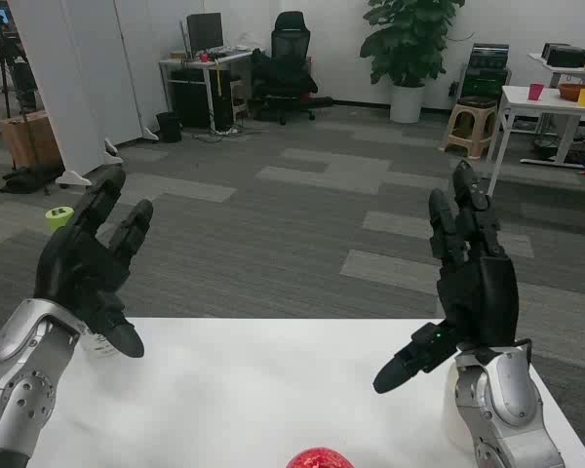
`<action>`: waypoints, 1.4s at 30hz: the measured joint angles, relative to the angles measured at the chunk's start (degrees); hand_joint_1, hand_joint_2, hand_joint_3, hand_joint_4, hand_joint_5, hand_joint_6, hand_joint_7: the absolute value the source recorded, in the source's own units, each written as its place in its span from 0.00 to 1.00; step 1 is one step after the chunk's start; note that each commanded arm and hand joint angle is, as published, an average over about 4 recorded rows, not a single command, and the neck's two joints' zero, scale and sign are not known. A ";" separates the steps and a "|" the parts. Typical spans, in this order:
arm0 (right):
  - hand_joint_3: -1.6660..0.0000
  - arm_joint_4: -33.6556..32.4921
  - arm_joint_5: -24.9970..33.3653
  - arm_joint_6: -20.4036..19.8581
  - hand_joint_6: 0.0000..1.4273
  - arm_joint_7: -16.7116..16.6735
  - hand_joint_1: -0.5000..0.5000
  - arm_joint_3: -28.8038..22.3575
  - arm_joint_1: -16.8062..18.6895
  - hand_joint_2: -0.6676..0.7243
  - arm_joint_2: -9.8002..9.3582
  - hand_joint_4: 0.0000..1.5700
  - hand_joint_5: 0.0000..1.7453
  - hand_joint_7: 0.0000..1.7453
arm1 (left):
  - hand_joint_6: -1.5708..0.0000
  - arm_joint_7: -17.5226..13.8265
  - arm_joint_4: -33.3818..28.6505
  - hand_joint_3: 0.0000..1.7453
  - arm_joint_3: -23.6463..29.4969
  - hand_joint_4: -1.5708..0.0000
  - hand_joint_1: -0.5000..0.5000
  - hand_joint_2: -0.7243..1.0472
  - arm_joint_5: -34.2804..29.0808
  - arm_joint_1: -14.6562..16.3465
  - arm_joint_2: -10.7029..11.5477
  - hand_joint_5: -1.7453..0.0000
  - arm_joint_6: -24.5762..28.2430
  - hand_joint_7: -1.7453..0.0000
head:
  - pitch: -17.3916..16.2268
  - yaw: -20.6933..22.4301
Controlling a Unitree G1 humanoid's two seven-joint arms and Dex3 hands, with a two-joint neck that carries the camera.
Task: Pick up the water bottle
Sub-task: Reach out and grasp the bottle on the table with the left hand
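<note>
Fingers of both hands spread, upright, holding nothing. Left hand [90,268] is raised over the far-left corner of the white table [253,390]; right hand [468,283] is raised over its right side, thumb pointing inward. Hands are matte black, forearms brushed silver.

Water bottle: mostly hidden behind the left hand, its yellow-green cap showing just left of it. A white rounded shape [452,421] stands on the table, mostly hidden behind the right forearm; a small pale piece [101,345] shows under the left palm.

Table top is smooth and matte. A red, bumpy, rounded object [319,458] is cut off by the bottom edge.

Floor is dark grey carpet with paler rectangular patches. Far end: black office chair [289,58], desk with monitor [204,32], leafy potted plant [408,44] in a white pot.
</note>
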 measured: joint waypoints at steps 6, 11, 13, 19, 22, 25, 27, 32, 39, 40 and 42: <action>1.00 0.06 -0.09 -4.16 0.00 -0.37 0.04 -1.64 0.02 1.00 -0.07 0.00 0.00 0.00 | 1.00 6.42 7.96 0.05 -13.10 1.00 0.01 0.00 -4.45 -3.93 -0.11 1.00 -17.34 1.00 | 5.16 -2.98; 1.00 -0.99 0.20 -10.06 0.00 -1.55 0.04 -4.83 -0.12 1.00 -0.42 0.00 0.00 0.00 | 1.00 11.10 13.15 0.05 -22.43 1.00 0.00 0.00 -8.18 -7.88 -0.21 1.00 -30.12 1.00 | 4.97 -2.87; 1.00 -1.17 0.32 -10.43 0.00 -1.65 0.04 -5.08 -0.16 1.00 -0.64 0.00 0.00 0.00 | 1.00 11.28 13.20 0.05 -22.74 1.00 0.01 0.00 -8.50 -8.16 -0.21 1.00 -30.64 1.00 | 4.95 -2.87; 1.00 -1.17 0.35 -10.44 0.00 -1.87 0.04 -5.08 -0.16 1.00 -0.67 0.00 0.00 0.00 | 1.00 11.37 13.26 0.05 -22.89 1.00 0.00 0.00 -8.63 -8.24 -0.21 1.00 -30.70 1.00 | 4.97 -2.84; 1.00 -1.17 0.35 -10.44 0.00 -1.87 0.04 -5.07 -0.16 1.00 -0.67 0.00 0.00 0.00 | 1.00 11.39 13.28 0.05 -22.88 1.00 0.00 0.00 -8.63 -8.24 -0.20 1.00 -30.70 1.00 | 4.97 -2.83; 1.00 -1.17 0.35 -10.44 0.00 -1.87 0.04 -5.06 -0.16 1.00 -0.67 0.00 0.00 0.00 | 1.00 11.39 13.28 0.05 -22.88 1.00 0.00 0.00 -8.64 -8.24 -0.20 1.00 -30.71 1.00 | 4.97 -2.83; 1.00 -1.17 0.35 -10.44 0.00 -1.87 0.04 -5.06 -0.16 1.00 -0.67 0.00 0.00 0.00 | 1.00 11.39 13.30 0.05 -22.88 1.00 0.00 0.00 -8.64 -8.24 -0.20 1.00 -30.71 1.00 | 4.88 -2.82; 1.00 -1.15 0.45 -10.44 0.00 -1.88 0.04 -5.06 -0.16 1.00 -0.67 0.00 0.00 0.00 | 1.00 11.39 13.48 0.05 -22.89 1.00 0.01 0.00 -8.63 -8.25 -0.20 1.00 -30.71 1.00 | 3.54 -0.32; 1.00 0.24 0.95 -10.47 0.00 -1.87 0.04 -4.70 -0.24 1.00 -0.67 0.00 0.00 0.00 | 1.00 11.53 11.01 0.05 -22.49 1.00 0.01 0.00 -4.71 -7.51 -0.21 1.00 -30.57 1.00 | 1.49 11.72; 1.00 0.55 1.03 -10.48 0.00 -1.87 0.04 -4.59 -0.26 1.00 -0.67 0.00 0.00 0.00 | 1.00 11.60 9.66 0.05 -22.34 1.00 0.01 0.00 -4.18 -7.26 -0.22 1.00 -30.49 1.00 | 1.34 13.35; 1.00 1.12 1.18 -10.50 0.00 -1.86 0.04 -4.33 -0.30 1.00 -0.68 0.00 0.00 0.00 | 1.00 11.80 6.72 0.05 -21.84 1.00 0.01 0.00 -3.26 -6.80 -0.24 1.00 -30.23 1.00 | 1.06 16.47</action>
